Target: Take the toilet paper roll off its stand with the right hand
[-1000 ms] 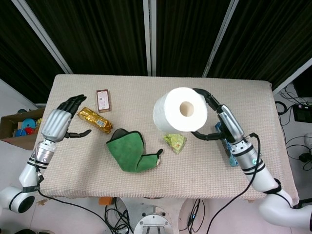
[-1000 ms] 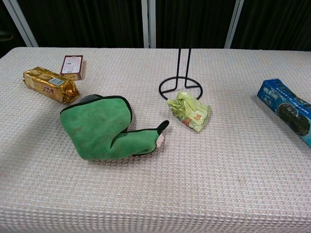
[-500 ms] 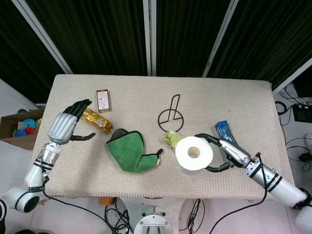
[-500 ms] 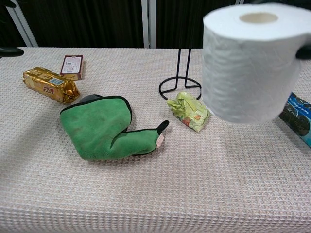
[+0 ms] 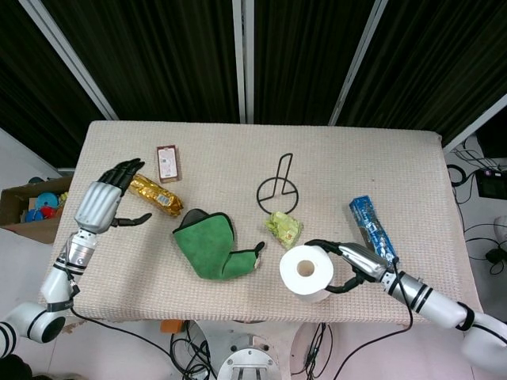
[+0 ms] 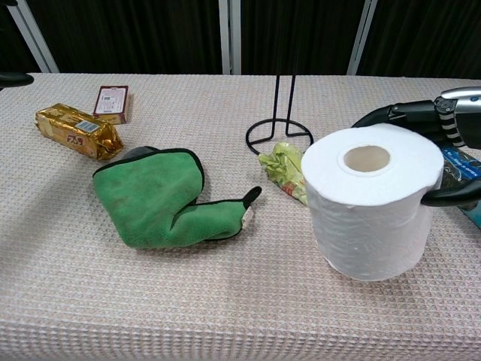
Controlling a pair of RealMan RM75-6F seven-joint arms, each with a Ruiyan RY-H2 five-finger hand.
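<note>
The white toilet paper roll (image 5: 307,272) (image 6: 372,201) is held upright just above the table near the front edge, off its stand. My right hand (image 5: 352,264) (image 6: 440,143) grips it from the right side, fingers curved around it. The black wire stand (image 5: 278,186) (image 6: 279,138) is bare, behind the roll at mid-table. My left hand (image 5: 107,197) hovers with fingers spread at the table's left, beside the gold packet, holding nothing; the chest view shows only a dark fingertip (image 6: 15,78) at its left edge.
A green cloth mitt (image 5: 211,245) (image 6: 161,197) lies left of the roll. A crumpled green wrapper (image 5: 283,228) (image 6: 284,170) lies between the stand and the roll. A gold packet (image 5: 154,195) (image 6: 77,131), a small brown box (image 5: 167,162) (image 6: 112,102) and a blue biscuit pack (image 5: 372,228) (image 6: 460,167) also lie on the table.
My right hand carried the roll off the stand, forward and down, and the roll now is held just above the table near the front edge. The left hand shifted slightly.
</note>
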